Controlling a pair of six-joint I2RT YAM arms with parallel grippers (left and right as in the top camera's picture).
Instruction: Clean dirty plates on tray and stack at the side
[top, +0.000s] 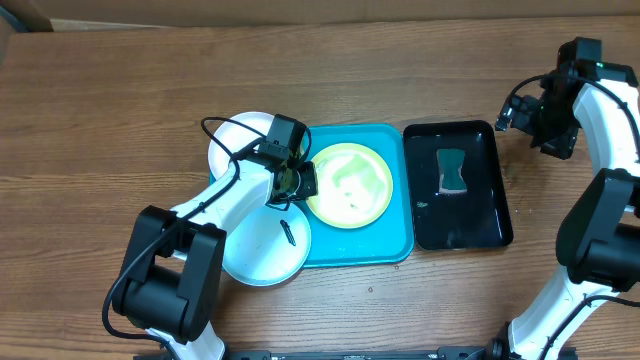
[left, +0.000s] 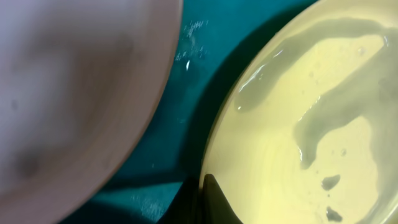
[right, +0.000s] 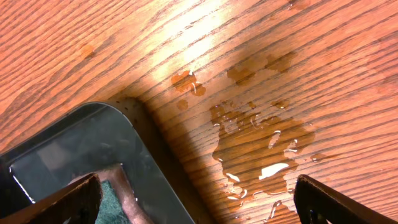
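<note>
Counting three plates: yellow-green plate (top: 350, 185) in the one blue tray (top: 395, 245), long axis left-to-right overhead; white plate (top: 235, 140), pale blue plate (top: 260, 250) at its left. Left gripper (top: 303, 180) grip unclear; right gripper (right: 198, 196) spread, empty.

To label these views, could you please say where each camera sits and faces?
Overhead: fixed above the table, looking straight down; left arm and right arm show.
Left wrist: close over the blue tray, facing the wet yellow plate; one dark finger shows.
Right wrist: looks down at a puddle beside the black tray; its gripper is open, fingers framing the view.
Shared: overhead and left wrist both show the yellow plate.
</note>
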